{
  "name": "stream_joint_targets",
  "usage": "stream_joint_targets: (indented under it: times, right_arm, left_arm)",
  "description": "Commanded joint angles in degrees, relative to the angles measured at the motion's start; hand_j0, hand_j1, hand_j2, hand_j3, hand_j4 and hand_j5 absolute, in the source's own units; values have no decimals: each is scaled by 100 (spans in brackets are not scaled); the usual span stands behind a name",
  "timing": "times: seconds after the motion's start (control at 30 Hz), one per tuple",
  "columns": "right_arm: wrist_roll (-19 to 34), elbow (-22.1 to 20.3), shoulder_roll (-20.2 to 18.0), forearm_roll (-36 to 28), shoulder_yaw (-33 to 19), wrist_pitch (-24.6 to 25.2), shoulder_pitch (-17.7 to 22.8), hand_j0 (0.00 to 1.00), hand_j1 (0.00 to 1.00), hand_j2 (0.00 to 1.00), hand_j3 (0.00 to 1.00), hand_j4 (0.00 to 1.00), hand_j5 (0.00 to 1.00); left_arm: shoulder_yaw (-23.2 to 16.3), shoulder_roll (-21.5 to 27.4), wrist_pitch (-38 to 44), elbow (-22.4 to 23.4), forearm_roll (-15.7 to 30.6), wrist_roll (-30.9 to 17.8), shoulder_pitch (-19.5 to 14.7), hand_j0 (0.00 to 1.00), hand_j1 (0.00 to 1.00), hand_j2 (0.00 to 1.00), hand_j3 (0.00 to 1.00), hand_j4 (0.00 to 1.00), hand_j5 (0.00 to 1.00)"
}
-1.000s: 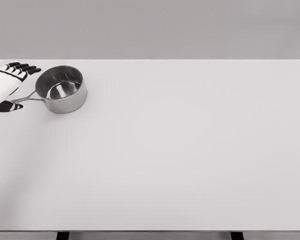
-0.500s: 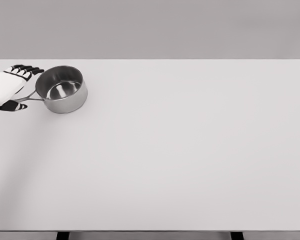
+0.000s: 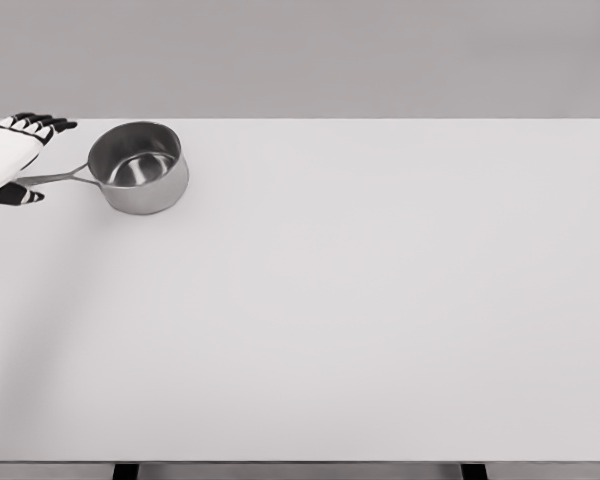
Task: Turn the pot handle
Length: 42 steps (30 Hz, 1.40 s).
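A shiny steel pot (image 3: 138,166) stands upright at the far left of the white table (image 3: 360,300), close to the back edge. Its thin handle (image 3: 58,177) points left, nearly level in the picture. My left hand (image 3: 40,160) is at the handle's outer end, with its black-tipped fingers (image 3: 42,123) stretched out beyond the handle and its thumb (image 3: 16,195) on the near side. The handle's tip runs in between them against the palm. The fingers are not curled round it. My right arm is out of the picture.
The table's left edge lies right by my left hand. A plain grey wall stands behind the back edge. Two dark table legs (image 3: 126,470) show under the front edge.
The pot has slid right and towards the back edge. Its handle has swung from pointing down-left to nearly level. My left hand moved back with the handle's end.
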Motion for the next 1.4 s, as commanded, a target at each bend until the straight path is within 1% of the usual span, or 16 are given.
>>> stream_joint_targets:
  times: [0.0, 0.07, 0.13, 0.2, 0.27, 0.63, 0.67, 0.7, 0.73, 0.9, 1.03, 1.1, 1.23, 1.37]
  right_arm:
    - [0, 0, 0, 1, -1, 0, 0, 100, 100, 100, 100, 100, 100]
    - [0, 0, 0, 1, -1, 0, 0, 100, 100, 100, 100, 100, 100]
    - [0, 0, 0, -8, -1, 0, 0, 100, 100, 100, 100, 100, 100]
    - [0, 0, 0, 1, -1, 0, 0, 100, 100, 100, 100, 100, 100]
    - [0, 0, 0, -8, -1, 0, 0, 100, 100, 100, 100, 100, 100]
    - [0, 0, 0, 1, -1, 0, 0, 100, 100, 100, 100, 100, 100]
    - [0, 0, 0, 1, -1, 0, 0, 100, 100, 100, 100, 100, 100]
    - [0, 0, 0, 1, -1, 0, 0, 100, 100, 100, 100, 100, 100]
    - [0, 0, 0, 1, -1, 0, 0, 100, 100, 100, 100, 100, 100]
    - [0, 0, 0, 1, -1, 0, 0, 100, 100, 100, 100, 100, 100]
    - [0, 0, 0, 1, -1, 0, 0, 100, 100, 100, 100, 100, 100]
    - [0, 0, 0, 1, -1, 0, 0, 100, 100, 100, 100, 100, 100]
    - [0, 0, 0, -8, -1, 0, 0, 100, 100, 100, 100, 100, 100]
    - [0, 0, 0, -8, -1, 0, 0, 100, 100, 100, 100, 100, 100]
  left_arm:
    - [-8, 1, 7, 98, 7, 4, 0, 100, 100, 100, 100, 100, 100]
    - [-26, 1, 7, 124, -19, 4, -105, 100, 100, 100, 100, 100, 100]
    - [-26, 1, 7, 124, -28, 4, -132, 100, 100, 100, 100, 100, 100]
    - [-26, 1, 7, 299, -28, 4, -211, 100, 100, 100, 100, 100, 100]
    - [-34, -7, 7, 379, -28, 4, -255, 100, 100, 100, 100, 100, 100]
    - [-34, -7, 7, 414, -46, -5, -396, 100, 100, 100, 100, 100, 100]
    - [-34, 1, 7, 545, -46, -5, -431, 100, 100, 100, 100, 100, 100]
    - [-34, 1, 7, 730, -72, -5, -536, 100, 100, 100, 100, 100, 100]
    - [-34, -7, 7, 800, -107, 4, -571, 100, 100, 100, 100, 100, 100]
    - [-34, -43, 7, 941, -151, 4, -694, 100, 100, 100, 100, 100, 100]
    - [-34, -86, 7, 1161, -169, 4, -896, 100, 100, 100, 100, 100, 100]
    - [-34, -86, 7, 1188, -257, 4, -967, 100, 100, 100, 100, 100, 100]
    - [-34, -113, 7, 1188, -274, 4, -1055, 100, 100, 100, 100, 100, 100]
    - [-35, -113, 7, 1310, -283, 4, -1134, 100, 100, 100, 100, 100, 100]
